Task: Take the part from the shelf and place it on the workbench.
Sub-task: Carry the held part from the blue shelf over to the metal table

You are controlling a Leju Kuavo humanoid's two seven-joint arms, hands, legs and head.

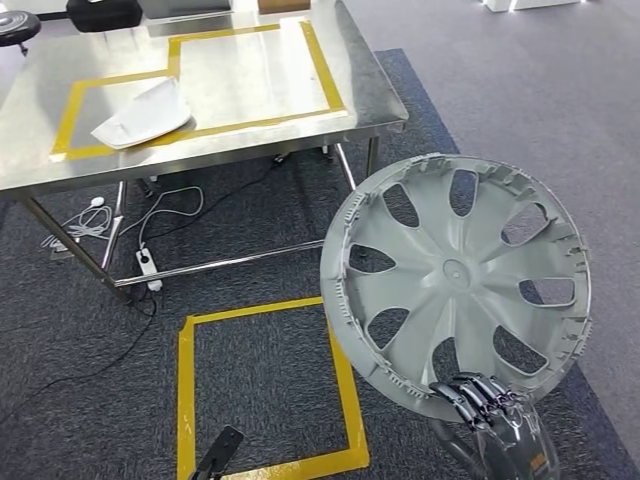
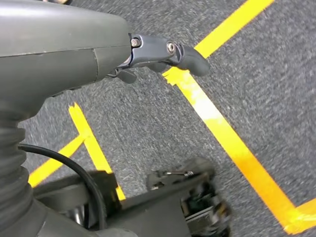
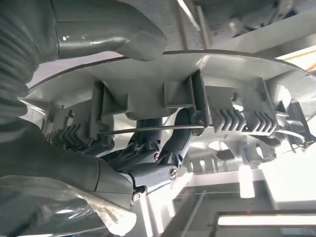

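The part is a grey plastic wheel cover [image 1: 456,272] with several spoke openings, held up on edge at the right of the head view, its ribbed inner side facing me. My right hand [image 1: 494,408] grips its lower rim, fingers hooked over the edge. In the right wrist view the fingers [image 3: 164,155] curl around the rim of the wheel cover [image 3: 209,69] from inside. The steel workbench [image 1: 249,140] stands ahead at upper left, marked with yellow tape. My left hand [image 2: 111,54] hangs low over the carpet, fingers extended and holding nothing.
A white curved part [image 1: 143,115] lies on the workbench inside the yellow outline. A yellow tape square [image 1: 264,390] marks the grey carpet before the bench. Cables and a power strip [image 1: 147,262] lie under the bench. A black stool [image 1: 15,28] stands at far left.
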